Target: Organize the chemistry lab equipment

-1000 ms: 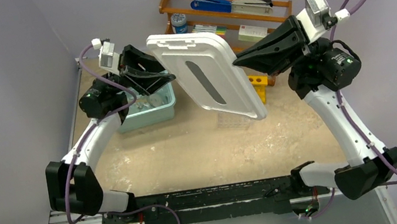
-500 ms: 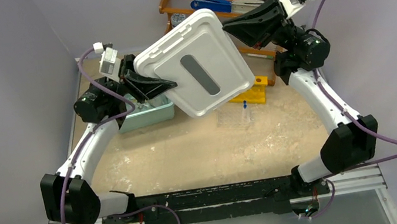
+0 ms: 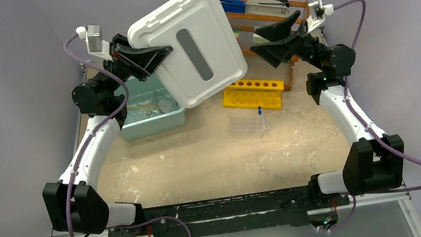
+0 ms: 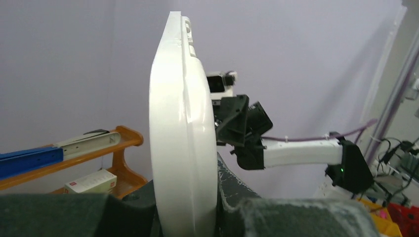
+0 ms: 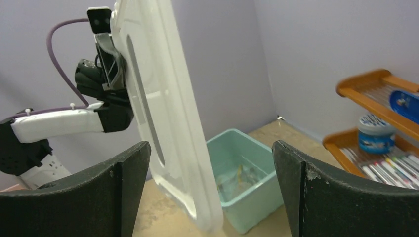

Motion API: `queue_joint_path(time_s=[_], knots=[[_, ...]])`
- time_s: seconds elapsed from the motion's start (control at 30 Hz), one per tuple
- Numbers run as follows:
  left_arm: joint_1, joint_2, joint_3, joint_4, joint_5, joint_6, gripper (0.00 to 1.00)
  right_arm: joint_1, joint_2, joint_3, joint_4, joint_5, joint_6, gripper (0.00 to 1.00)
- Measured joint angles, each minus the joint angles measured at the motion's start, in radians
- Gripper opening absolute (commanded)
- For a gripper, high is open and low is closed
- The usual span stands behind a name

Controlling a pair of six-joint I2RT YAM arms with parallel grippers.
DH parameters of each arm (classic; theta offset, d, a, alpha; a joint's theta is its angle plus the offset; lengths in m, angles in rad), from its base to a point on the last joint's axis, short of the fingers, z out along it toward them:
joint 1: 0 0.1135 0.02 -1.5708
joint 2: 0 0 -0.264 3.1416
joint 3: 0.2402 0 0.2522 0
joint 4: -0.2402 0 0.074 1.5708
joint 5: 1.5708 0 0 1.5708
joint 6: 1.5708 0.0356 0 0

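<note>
White links, black joints and purple cables lead to black left hand and right hand.

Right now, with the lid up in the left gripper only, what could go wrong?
The left gripper pinches the white lid at one edge only, tilted in the air. It could slip and drop onto the teal bin or the yellow rack. The open right gripper sits between lid and wooden shelf, so a careless swing could knock either.
</note>
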Motion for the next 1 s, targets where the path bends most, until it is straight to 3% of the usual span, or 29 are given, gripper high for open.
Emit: queue_joint_path(time_s=[0.27,0.5,0.7,1.0], knots=[[0.063,0.153,0.016,0.165,-0.195,-0.271,0.00,-0.032,-0.081,-0.154,0.024,0.009,-0.034,0.99],[0.074,0.267,0.037,0.339,-0.208,-0.565,0.00,-0.032,-0.006,-0.188,0.156,-0.019,0.027,1.00],[0.076,0.228,0.037,0.369,-0.156,-0.598,0.00,-0.031,0.077,-0.163,0.253,-0.049,0.111,0.97],[0.077,0.216,0.037,0.378,-0.136,-0.602,0.00,-0.003,0.155,-0.125,0.390,-0.064,0.401,0.96]])
